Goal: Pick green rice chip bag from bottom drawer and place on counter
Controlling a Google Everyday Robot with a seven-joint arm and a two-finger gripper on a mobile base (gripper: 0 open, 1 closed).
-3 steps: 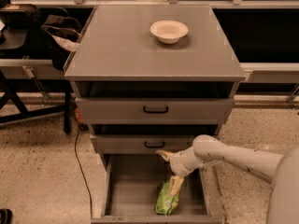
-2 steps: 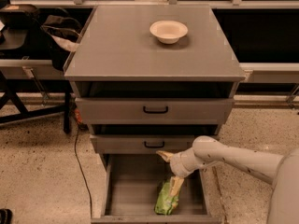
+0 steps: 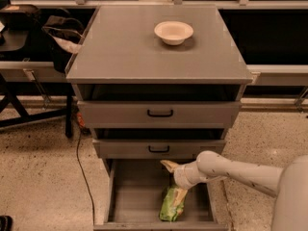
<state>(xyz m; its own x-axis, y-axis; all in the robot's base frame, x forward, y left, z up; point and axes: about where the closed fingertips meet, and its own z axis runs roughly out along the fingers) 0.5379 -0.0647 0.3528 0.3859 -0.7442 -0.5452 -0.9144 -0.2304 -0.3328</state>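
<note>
The green rice chip bag [image 3: 172, 205] lies lengthwise in the open bottom drawer [image 3: 134, 196], right of its middle and near its front. My gripper [image 3: 174, 181] reaches in from the right, just above the bag's far end. It is open: one cream finger [image 3: 168, 165] points back and left, the other reaches down to the bag's top end. The bag rests on the drawer floor. The grey counter [image 3: 125, 47] is the top of the cabinet above.
A cream bowl [image 3: 173, 32] stands on the counter near the back middle. The two upper drawers with black handles [image 3: 160, 113] stick out slightly above the bottom drawer. A black cable [image 3: 82, 172] runs down the floor to the left. Chairs and bags stand at far left.
</note>
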